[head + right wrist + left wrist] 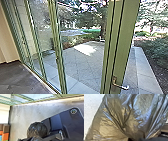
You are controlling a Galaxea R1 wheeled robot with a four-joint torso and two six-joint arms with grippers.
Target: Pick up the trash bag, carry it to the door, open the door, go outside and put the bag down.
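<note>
Crinkled dark plastic trash bag (117, 116), gathered close by the left pincer (136, 139); how far that pincer is open, or whether it grips, I cannot tell. Pickup and carrying to the green-framed glass door (125, 45) seem done; whether the door is ajar is unclear. Going outside and setting down remain.

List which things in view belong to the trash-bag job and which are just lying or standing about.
Part of the job:
- trash bag
- green-framed door
- its lever handle
- paving outside

Just there:
- brown block
- orange block
- tree
- bushes
</note>
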